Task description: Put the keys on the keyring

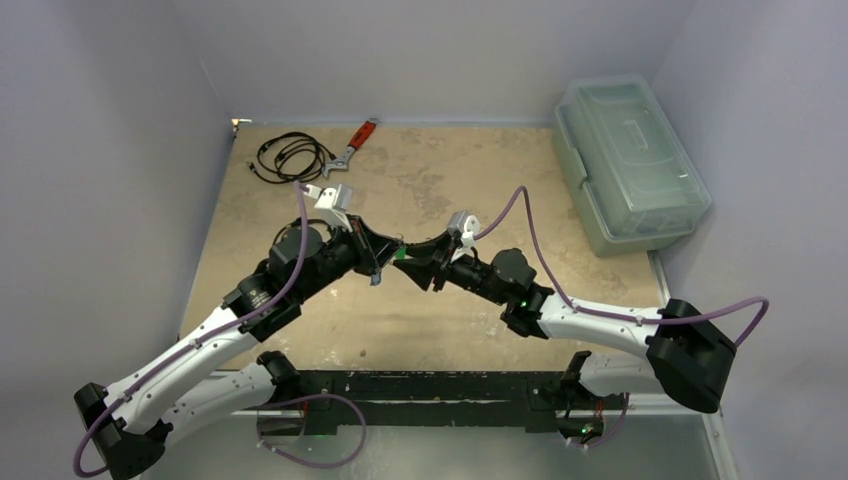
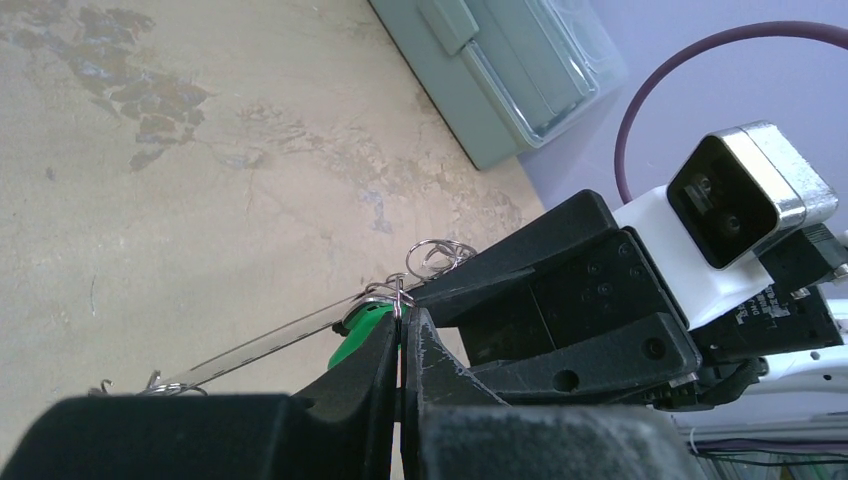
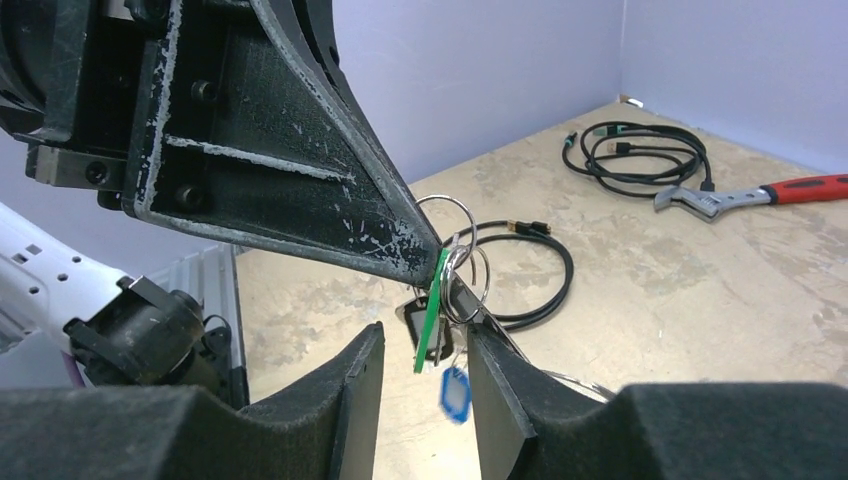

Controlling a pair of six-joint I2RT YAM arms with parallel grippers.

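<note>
Keys (image 3: 432, 320) aloft in outstretched left tool (image 2: 402, 332)

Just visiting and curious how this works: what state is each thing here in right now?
left gripper: shut on green-tag key
right gripper: open around the hanging tags
green-tag key: held, hanging
blue-tag key: dangling free
keyring: up at the gripper tips
plastic box: lid shut
cable: coiled, lying loose
wrench: lying untouched
</note>
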